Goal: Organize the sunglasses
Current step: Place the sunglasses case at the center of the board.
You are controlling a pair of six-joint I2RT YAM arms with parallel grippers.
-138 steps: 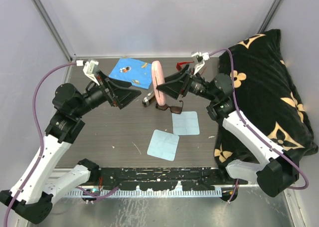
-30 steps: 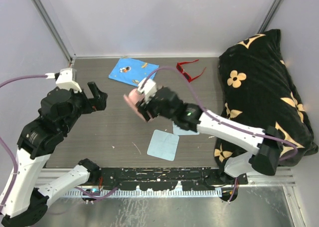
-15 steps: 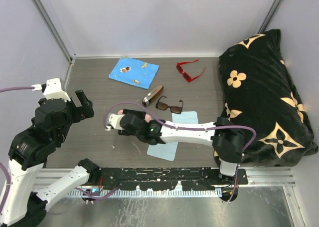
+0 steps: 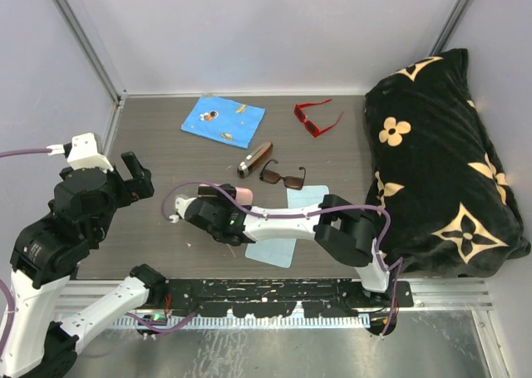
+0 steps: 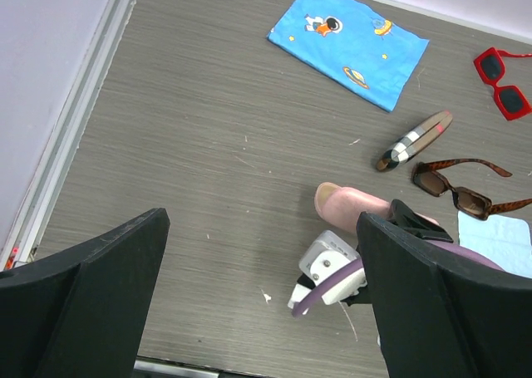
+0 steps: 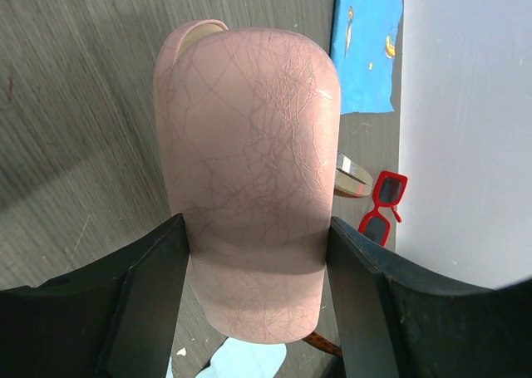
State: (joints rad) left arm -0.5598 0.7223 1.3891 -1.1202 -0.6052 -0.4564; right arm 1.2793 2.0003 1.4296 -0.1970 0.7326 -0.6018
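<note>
Your right gripper [image 6: 253, 291] is clamping the pink oval glasses case [image 6: 249, 162] between its two fingers, low over the grey wooden table [image 4: 166, 137], in the lower middle of the top view. The case is looking open at one end, so you can see a bit of its pale lining. Your left gripper [image 5: 262, 228] is hanging with its jaws wide apart, holding nothing, at the left side of the top view.

The dark brown sunglasses [image 4: 283, 177] are lying unfolded near the centre, just right of the slim brown-and-black case [image 4: 255, 159] and just above a light blue cloth [image 4: 309, 203]. The red sunglasses [image 4: 316, 117] are lying in the upper middle, apart from them. At their left, a blue cloth [image 4: 223, 119] is showing small astronaut and planet drawings. A black cushion [image 4: 440, 145] with beige flower motifs is filling the right side.
</note>
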